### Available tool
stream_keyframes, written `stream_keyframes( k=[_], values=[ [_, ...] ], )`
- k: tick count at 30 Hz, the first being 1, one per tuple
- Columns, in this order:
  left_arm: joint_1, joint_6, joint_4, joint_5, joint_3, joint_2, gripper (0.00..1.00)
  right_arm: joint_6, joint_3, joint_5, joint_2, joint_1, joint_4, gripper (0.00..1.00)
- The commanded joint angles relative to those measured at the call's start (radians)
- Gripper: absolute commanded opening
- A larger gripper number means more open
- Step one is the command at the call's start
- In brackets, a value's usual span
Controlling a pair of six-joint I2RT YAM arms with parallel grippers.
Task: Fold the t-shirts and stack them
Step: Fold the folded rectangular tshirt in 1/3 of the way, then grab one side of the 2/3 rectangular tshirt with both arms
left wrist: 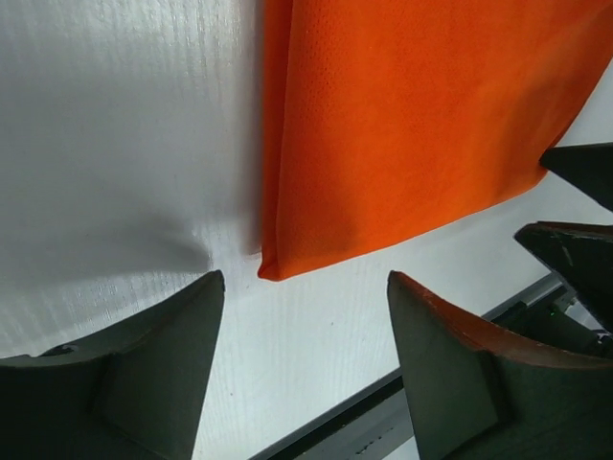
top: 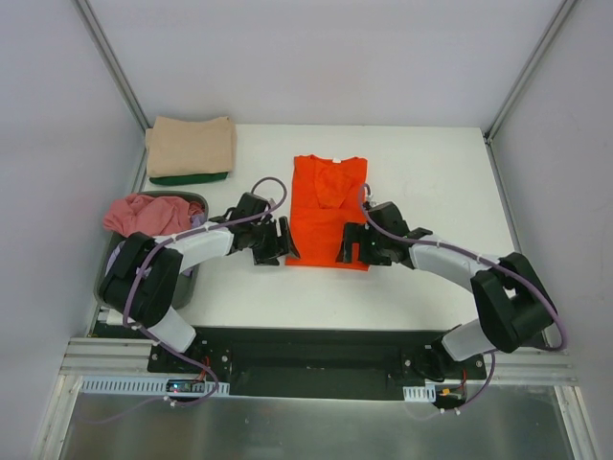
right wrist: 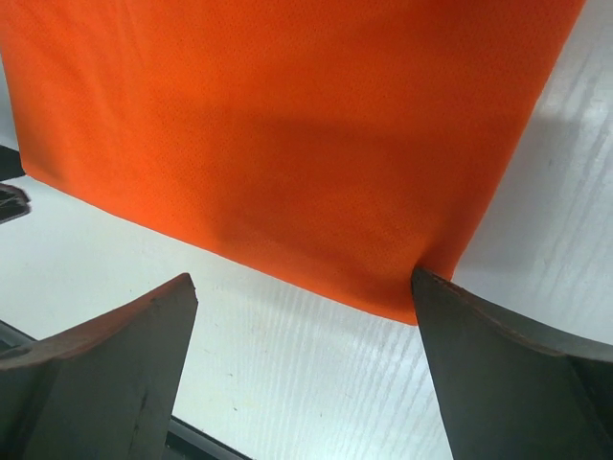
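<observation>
The orange t-shirt (top: 326,206) lies flat in the middle of the table, sides folded in to a narrow strip, neck at the far end. My left gripper (top: 275,243) is open and empty, just above the shirt's near left corner (left wrist: 278,264). My right gripper (top: 351,244) is open and empty at the near right corner (right wrist: 402,302); one fingertip (right wrist: 450,316) sits by that corner. A folded tan shirt (top: 191,146) lies on a folded dark green shirt (top: 189,177) at the back left. A pink shirt (top: 148,213) is crumpled in the basket.
The dark grey basket (top: 187,278) stands at the table's left edge, close to my left arm. Grey walls close in the table on three sides. The black mounting rail (top: 316,359) runs along the near edge.
</observation>
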Motion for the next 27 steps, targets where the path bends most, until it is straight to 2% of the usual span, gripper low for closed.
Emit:
stream_keyframes(
  k=[1,2,4,8,16,18,22,25,27],
  values=[
    [-0.020,-0.005,0.017,0.030,-0.001,0.038,0.61,0.012,-0.023,0.033,-0.102,-0.005,-0.005,0.96],
    [-0.021,-0.008,0.017,0.033,-0.001,0.046,0.54,0.015,-0.029,0.049,-0.124,-0.005,-0.011,0.96],
    [-0.023,-0.011,0.017,0.037,-0.005,0.052,0.46,0.021,-0.043,0.079,-0.176,-0.008,-0.022,0.96],
    [-0.026,-0.014,0.017,0.027,-0.017,0.060,0.35,0.034,-0.072,0.132,-0.243,-0.028,-0.056,0.96],
    [-0.034,-0.003,0.017,0.009,0.016,0.121,0.12,0.060,-0.109,0.105,-0.219,-0.056,-0.104,0.98],
    [-0.034,-0.002,0.017,0.011,0.022,0.135,0.01,0.071,-0.121,0.090,-0.207,-0.056,-0.094,0.99],
    [-0.035,-0.002,0.023,0.000,0.010,0.130,0.00,0.083,-0.138,0.079,-0.185,-0.057,-0.073,0.95],
    [-0.035,0.000,0.033,-0.020,-0.013,0.104,0.00,0.092,-0.145,0.076,-0.167,-0.057,-0.053,0.89],
    [-0.035,0.000,0.038,-0.026,-0.023,0.091,0.00,0.094,-0.148,0.072,-0.145,-0.057,-0.033,0.81]
  ],
)
